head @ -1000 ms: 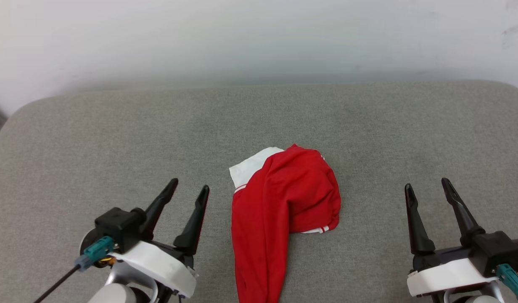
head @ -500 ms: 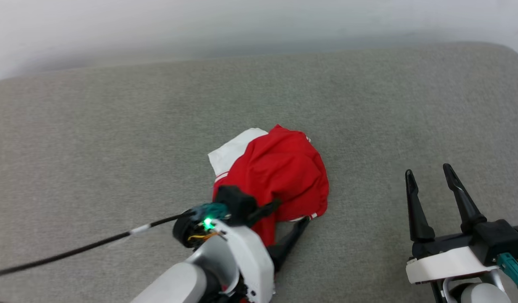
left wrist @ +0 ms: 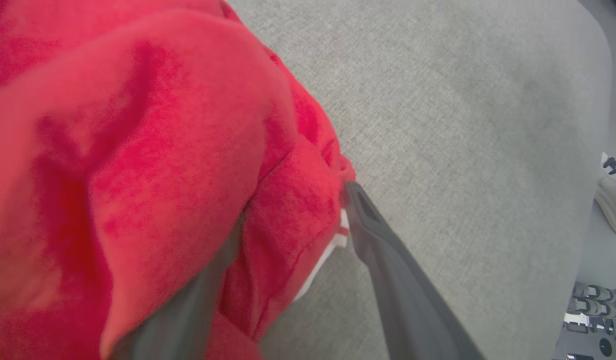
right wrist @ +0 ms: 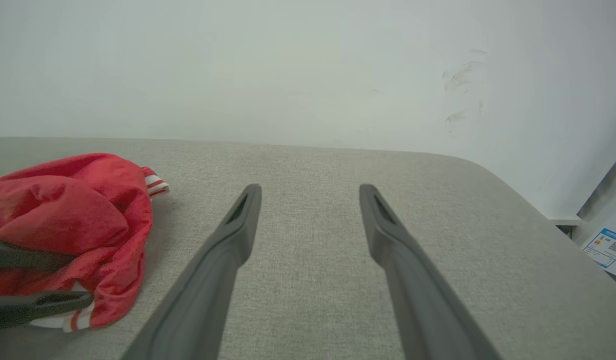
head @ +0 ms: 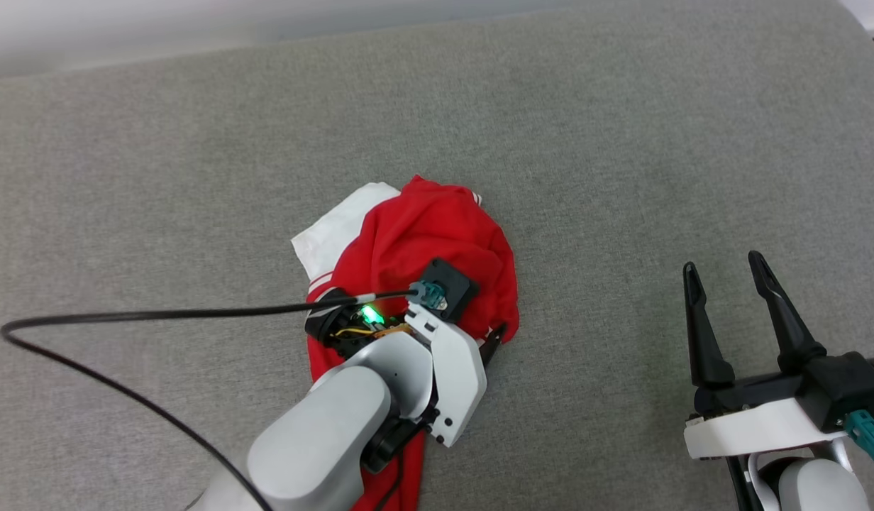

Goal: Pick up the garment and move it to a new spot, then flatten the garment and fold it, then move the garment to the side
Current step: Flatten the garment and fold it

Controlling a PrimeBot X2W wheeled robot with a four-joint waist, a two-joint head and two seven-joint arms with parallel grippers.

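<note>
The garment (head: 423,241) is a crumpled red jersey with a white sleeve, lying in the middle of the grey cushion (head: 621,142). My left gripper (head: 483,323) has come down on its right-hand edge. In the left wrist view the left gripper (left wrist: 295,207) is open, and its fingers straddle a red fold of the garment (left wrist: 153,150) near the striped trim. One finger lies partly under the cloth. My right gripper (head: 722,264) hovers open off to the right, well clear of the cloth. The right wrist view shows the right gripper (right wrist: 310,189) open over bare cushion, with the garment (right wrist: 78,210) at the left.
A black cable (head: 160,312) trails left from my left wrist across the cushion. A pale wall (right wrist: 308,75) stands behind the cushion's far edge. The cushion's rounded right corner (right wrist: 513,190) drops to the floor, where a shoe (left wrist: 613,200) and a label (right wrist: 608,247) show.
The head camera has tilted down. My left arm swung in from the lower left onto the garment and pushed further across it. The right gripper has moved only a little.
</note>
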